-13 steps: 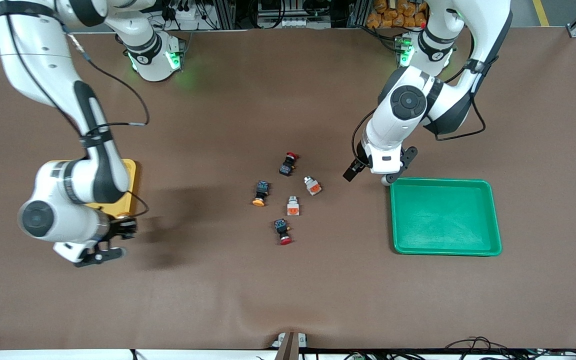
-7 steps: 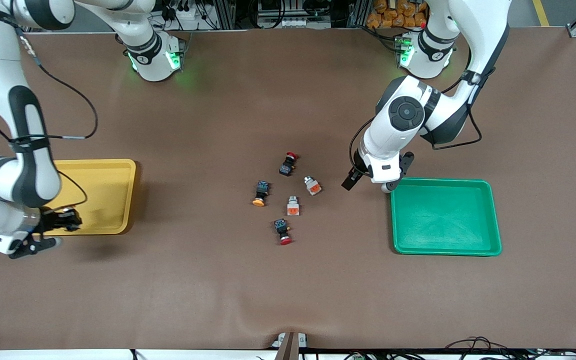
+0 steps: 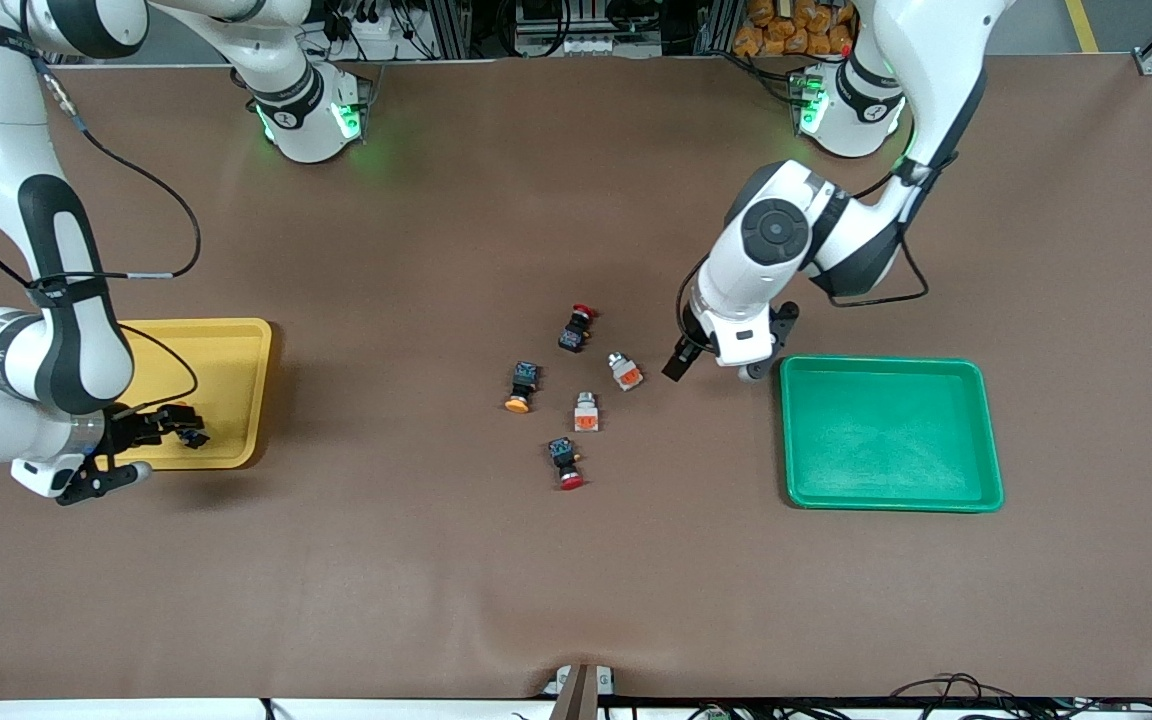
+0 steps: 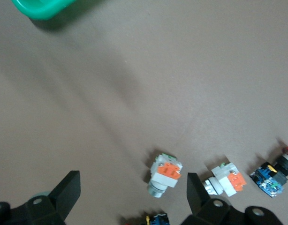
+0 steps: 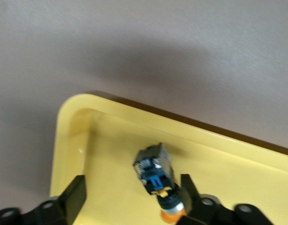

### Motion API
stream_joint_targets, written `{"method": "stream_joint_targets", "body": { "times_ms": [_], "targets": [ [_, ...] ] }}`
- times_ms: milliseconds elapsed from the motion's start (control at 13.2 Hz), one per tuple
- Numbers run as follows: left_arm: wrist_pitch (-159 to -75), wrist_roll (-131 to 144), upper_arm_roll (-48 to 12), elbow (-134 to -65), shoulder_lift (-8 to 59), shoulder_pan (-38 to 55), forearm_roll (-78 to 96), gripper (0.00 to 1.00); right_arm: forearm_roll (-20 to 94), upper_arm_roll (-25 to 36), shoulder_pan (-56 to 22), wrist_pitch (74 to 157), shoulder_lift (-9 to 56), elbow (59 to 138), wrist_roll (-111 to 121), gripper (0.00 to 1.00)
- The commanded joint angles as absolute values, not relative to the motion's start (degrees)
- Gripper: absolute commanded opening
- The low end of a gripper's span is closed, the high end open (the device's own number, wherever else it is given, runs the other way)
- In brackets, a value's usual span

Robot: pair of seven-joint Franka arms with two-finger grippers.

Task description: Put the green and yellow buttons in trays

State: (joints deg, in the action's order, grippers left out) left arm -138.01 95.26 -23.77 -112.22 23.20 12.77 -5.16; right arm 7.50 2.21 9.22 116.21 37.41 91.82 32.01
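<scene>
Two trays sit at either end of the brown counter (image 3: 436, 250): a yellow tray (image 3: 226, 345) toward the right arm's end and a green tray (image 3: 886, 435) toward the left arm's end. The right gripper (image 5: 130, 199) hangs low over the yellow tray, at the corner nearest the front camera, with its jaws spread. Between them in the right wrist view lies a black-bodied button with an orange-yellow cap (image 5: 155, 176), resting on the tray floor and touched by neither finger as far as the view shows. In the front view it shows as a small dark shape (image 3: 191, 436) just off the gripper's tip.

The left gripper (image 4: 132, 194) hovers over the bare counter between the green tray and the cluster of switches in the middle, its jaws spread wide and holding nothing. In the cluster, two white-and-silver buttons with orange blocks lie near each other, one (image 3: 623, 371) closest to the left gripper and one (image 3: 586, 411) nearer the front camera. A second black-bodied button with an orange-yellow cap (image 3: 520, 386) lies beside them toward the right arm's end. Two black switches with red caps complete the group: one (image 3: 576, 329) farthest from the front camera, the other (image 3: 566, 463) nearest to it. The green tray holds nothing.
</scene>
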Motion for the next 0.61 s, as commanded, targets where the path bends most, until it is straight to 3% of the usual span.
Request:
{"method": "stream_joint_targets", "body": {
  "times_ms": [0,304,532],
  "targets": [
    [-143.42,98.52,-23.56,-110.66,27.67,15.19,-9.30,1.00,8.26,2.20,5.38,115.84,35.68,91.76,24.83,1.00],
    [-144.14,99.14,-23.12,-104.25,34.61,18.36,-13.60,1.00,8.26,2.20,-1.49,116.19,35.77,91.23,11.62,1.00],
    [-144.14,99.14,-23.20,-103.45,37.43,18.89,-18.89,1.00,8.96,2.20,-3.42,116.19,35.86,91.32,7.48,1.00]
  ]
}}
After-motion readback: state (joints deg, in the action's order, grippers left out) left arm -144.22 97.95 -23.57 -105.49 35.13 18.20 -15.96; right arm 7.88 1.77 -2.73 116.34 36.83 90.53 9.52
